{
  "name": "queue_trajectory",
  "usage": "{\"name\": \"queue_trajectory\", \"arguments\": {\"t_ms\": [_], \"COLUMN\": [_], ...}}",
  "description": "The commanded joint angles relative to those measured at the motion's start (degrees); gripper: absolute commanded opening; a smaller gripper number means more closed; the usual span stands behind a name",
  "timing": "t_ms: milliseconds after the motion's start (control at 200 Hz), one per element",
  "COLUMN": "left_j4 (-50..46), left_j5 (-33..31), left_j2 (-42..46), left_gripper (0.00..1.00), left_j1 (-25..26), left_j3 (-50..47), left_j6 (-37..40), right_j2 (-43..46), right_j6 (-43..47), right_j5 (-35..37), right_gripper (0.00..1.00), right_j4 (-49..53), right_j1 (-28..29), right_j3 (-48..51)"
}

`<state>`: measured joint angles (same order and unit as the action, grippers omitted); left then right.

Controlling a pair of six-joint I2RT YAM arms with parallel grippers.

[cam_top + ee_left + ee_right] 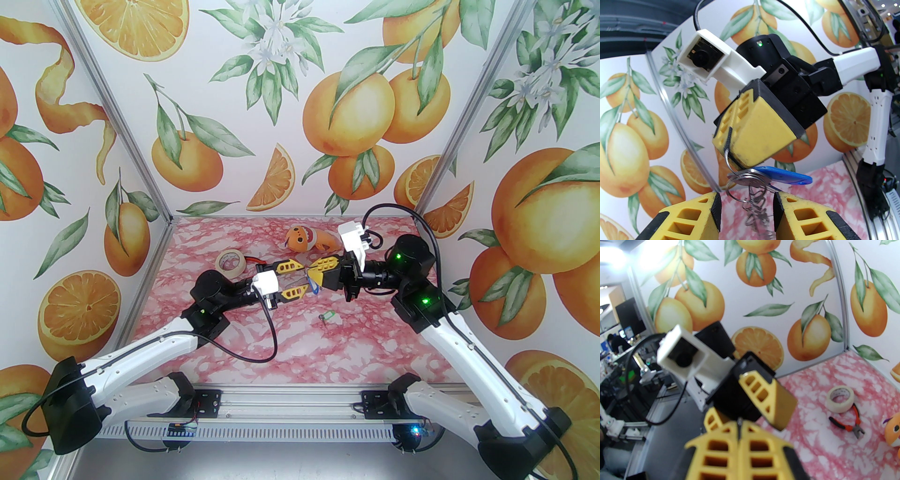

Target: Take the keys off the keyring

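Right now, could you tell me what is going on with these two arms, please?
The right gripper is shut on the keyring and holds it up above the table. The blue key tag hangs from it. The left gripper faces it, its fingers open on either side of the keyring's dangling end, gripping nothing. The green key tag lies loose on the table, so one key is off and one is not.

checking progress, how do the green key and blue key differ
The green key lies on the table; the blue key hangs in the air. The green key is off the keyring; the blue key is on it, the keyring pinched by the right gripper. Both are small plastic tags.
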<state>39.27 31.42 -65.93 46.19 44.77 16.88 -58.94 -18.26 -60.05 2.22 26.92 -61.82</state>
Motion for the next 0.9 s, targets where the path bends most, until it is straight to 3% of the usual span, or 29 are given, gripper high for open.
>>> {"name": "queue_trajectory", "arguments": {"t_ms": [0, 480, 710, 896], "left_j4": [3.2, 2.4, 2.5, 4.4], "left_j5": [-1.2, -8.1, -8.0, -7.2], "left_j2": [-0.5, -0.3, 0.2, 0.3], "left_gripper": [0.40, 0.24, 0.19, 0.17], "left_j1": [0.5, 2.2, 2.1, 1.6], "left_j3": [1.4, 0.3, 0.2, 0.8], "left_j6": [0.3, 3.3, -1.3, -8.1], "right_j2": [0.0, 0.7, 2.2, 4.8], "right_j6": [-0.6, 0.5, 4.3, 13.3], "right_j5": [-0.3, 3.0, 5.8, 11.2], "right_gripper": [0.00, 0.00, 0.00, 0.00], "right_j4": [-3.1, -3.0, -0.1, 6.7], "right_j1": [-0.3, -0.3, 0.0, 2.3], "right_j3": [0.8, 1.3, 1.0, 0.3]}}
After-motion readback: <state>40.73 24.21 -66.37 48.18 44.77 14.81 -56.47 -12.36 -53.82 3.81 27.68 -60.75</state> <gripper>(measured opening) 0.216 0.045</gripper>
